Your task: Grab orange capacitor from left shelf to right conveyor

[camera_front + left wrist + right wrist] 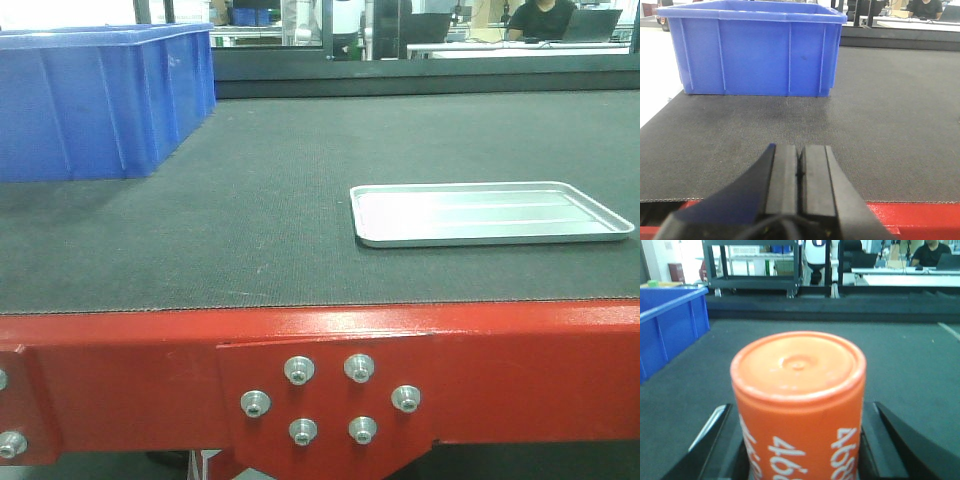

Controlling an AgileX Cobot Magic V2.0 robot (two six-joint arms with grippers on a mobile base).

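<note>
- Closest in the right wrist view, the right gripper (799,452) was clamped on the orange capacitor (799,400). One dark finger (707,442) pressed in from each side, low on the can.
- The capacitor stood end-up toward the camera. Its round cap with a small raised centre faced the lens, and white "4680" figures ran along its side.
- The can filled the middle of that view with the conveyor belt (900,355) spread out behind it. Whether its lower end touched the belt could not be told.
- In the left wrist view, the left gripper (799,160) was closed on nothing – its two black pads met flat against each other. It sat over the near edge of the belt (880,125), with a strip of the red frame (920,220) beneath.
- From the front, the red frame (500,340) ran across the bottom of the view. A bolted plate on it carried a ring of six silver bolts (330,400).
- Beyond the frame lay the dark, textured belt (250,200).
- A shallow silver tray (490,212) rested flat on the belt at the right, with nothing in it.
- A blue bin (100,100) stood on the belt at the far left, well apart from the tray. It also showed straight ahead of the left gripper (752,50) and at the left edge of the right wrist view (665,325).
- Farthest back, past the belt's end, were a dark rack (755,265) and a person (540,15) in black seated at a desk with a laptop.
</note>
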